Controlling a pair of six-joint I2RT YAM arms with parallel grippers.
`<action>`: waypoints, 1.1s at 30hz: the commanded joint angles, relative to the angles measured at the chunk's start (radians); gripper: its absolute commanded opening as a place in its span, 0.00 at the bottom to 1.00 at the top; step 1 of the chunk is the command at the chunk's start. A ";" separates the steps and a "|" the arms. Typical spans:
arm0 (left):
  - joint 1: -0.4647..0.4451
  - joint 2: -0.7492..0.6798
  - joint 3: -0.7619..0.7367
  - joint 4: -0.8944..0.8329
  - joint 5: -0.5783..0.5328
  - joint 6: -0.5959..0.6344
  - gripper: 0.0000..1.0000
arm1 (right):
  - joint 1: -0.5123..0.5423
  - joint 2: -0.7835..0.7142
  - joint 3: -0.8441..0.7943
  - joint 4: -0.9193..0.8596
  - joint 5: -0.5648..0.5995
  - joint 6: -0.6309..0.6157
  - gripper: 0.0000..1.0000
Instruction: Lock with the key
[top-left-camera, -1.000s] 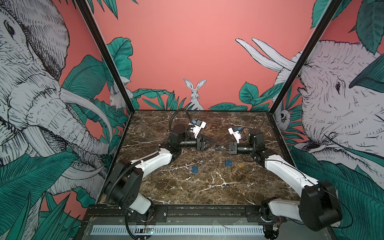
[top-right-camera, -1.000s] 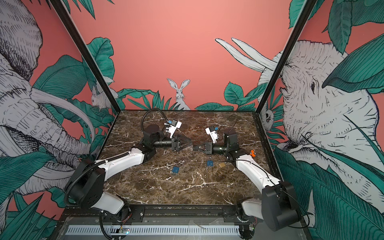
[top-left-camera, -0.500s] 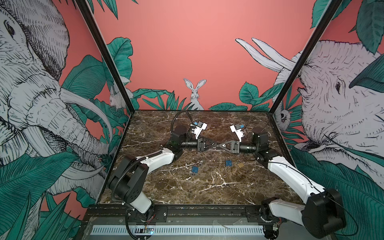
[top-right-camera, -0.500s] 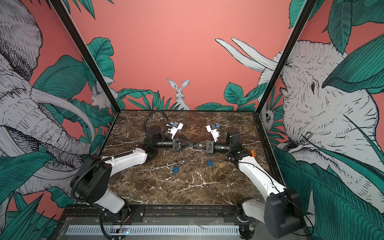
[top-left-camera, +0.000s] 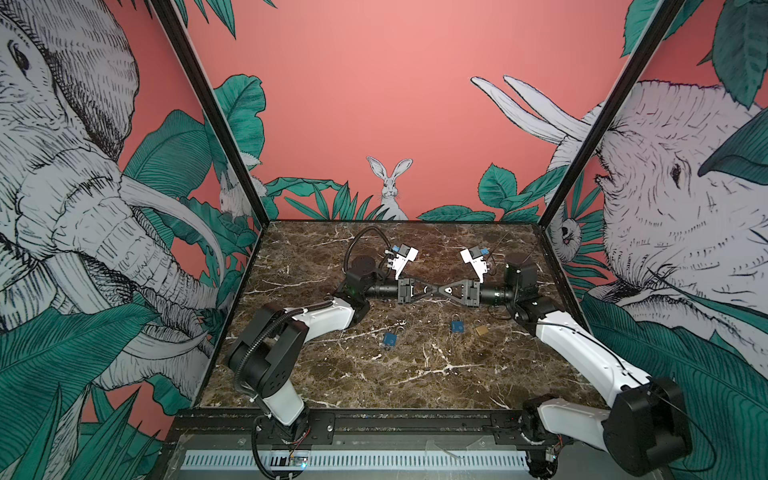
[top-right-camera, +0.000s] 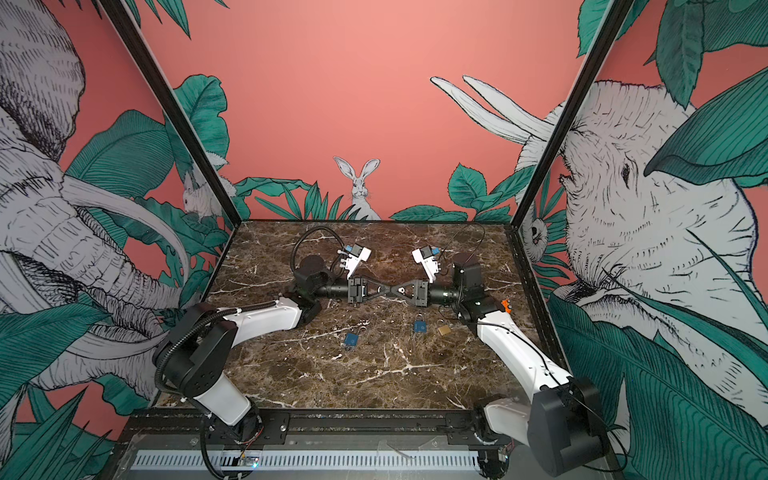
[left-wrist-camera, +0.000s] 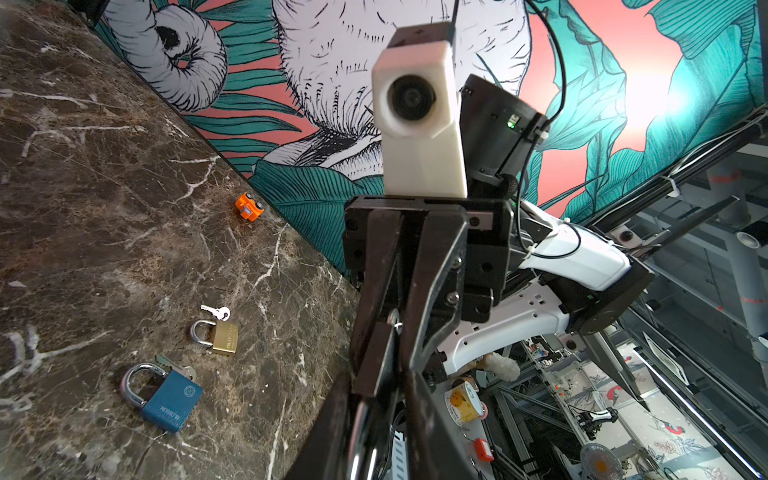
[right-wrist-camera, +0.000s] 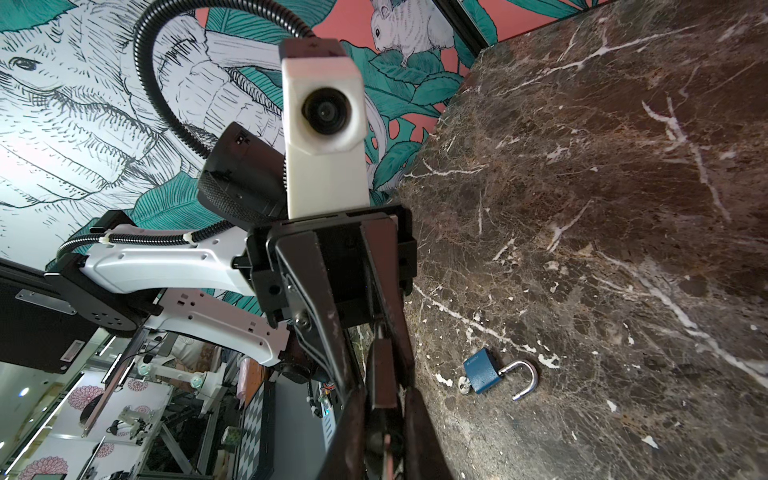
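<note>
In both top views my left gripper (top-left-camera: 436, 289) (top-right-camera: 388, 289) and right gripper (top-left-camera: 446, 289) (top-right-camera: 398, 289) meet tip to tip above the middle of the marble table (top-left-camera: 415, 374). The right is shut, the left still closing. In the left wrist view a small shiny metal piece (left-wrist-camera: 363, 436) sits between my left jaws; I cannot tell whether it is a key or a shackle. In the right wrist view the right gripper (right-wrist-camera: 386, 432) pinches something dark and thin. A blue padlock (right-wrist-camera: 482, 376) lies below with its shackle open and a key (right-wrist-camera: 462, 384) in its base.
A second blue padlock (left-wrist-camera: 166, 395) and a brass padlock (left-wrist-camera: 220, 337) lie on the table under the right arm, a loose key (left-wrist-camera: 216, 311) by the brass one. A small orange toy (left-wrist-camera: 248, 206) sits against the right wall.
The two grippers have come together at mid-table. My left jaws were open and are closing onto what the right gripper holds. The right jaws stayed shut.
</note>
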 joint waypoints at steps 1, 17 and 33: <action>-0.014 -0.026 -0.006 0.053 0.039 -0.012 0.24 | -0.008 -0.006 0.037 0.045 0.010 -0.018 0.00; -0.036 -0.007 0.012 0.092 0.030 -0.044 0.00 | -0.008 0.016 0.014 0.079 0.032 -0.012 0.00; 0.037 -0.034 -0.008 0.019 -0.034 0.124 0.00 | -0.110 -0.094 -0.006 -0.020 0.040 -0.062 0.54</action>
